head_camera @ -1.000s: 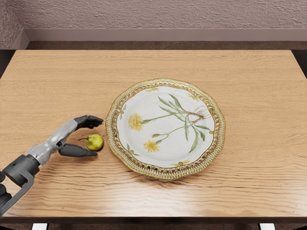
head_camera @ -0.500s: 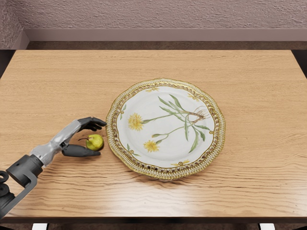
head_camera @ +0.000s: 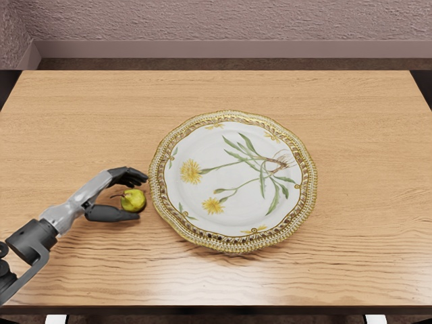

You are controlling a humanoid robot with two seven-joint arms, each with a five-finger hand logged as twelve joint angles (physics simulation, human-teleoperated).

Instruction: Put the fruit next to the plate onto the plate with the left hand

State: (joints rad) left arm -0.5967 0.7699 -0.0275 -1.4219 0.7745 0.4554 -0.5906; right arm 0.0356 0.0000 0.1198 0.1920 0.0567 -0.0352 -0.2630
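In the head view, a wooden bench (head_camera: 81, 115) is seen from above at a slant, with a textured wall behind its far edge. A large round plate (head_camera: 307, 181) is set near the middle of the bench. Its pierced, gilded rim encloses a white centre painted with yellow flowers on green stems. Nothing is seen lying on the plate.

The fruit (head_camera: 133, 200), a small yellow-green pear with a short stem pointing left, is found on the bench just beside the plate's left rim. It is not on the plate.

The left arm is brought in from the lower left corner, and its robot hand (head_camera: 94, 192) is placed directly to the left of the fruit. The robot hand is spread in a bracket around the fruit. The dark fingers (head_camera: 128, 177) are arched over the far side, and a strip of bench is visible between them and the fruit. The thumb (head_camera: 111, 214) is laid along the near side, its tip close under the fruit. Whether the thumb is touching cannot be told.
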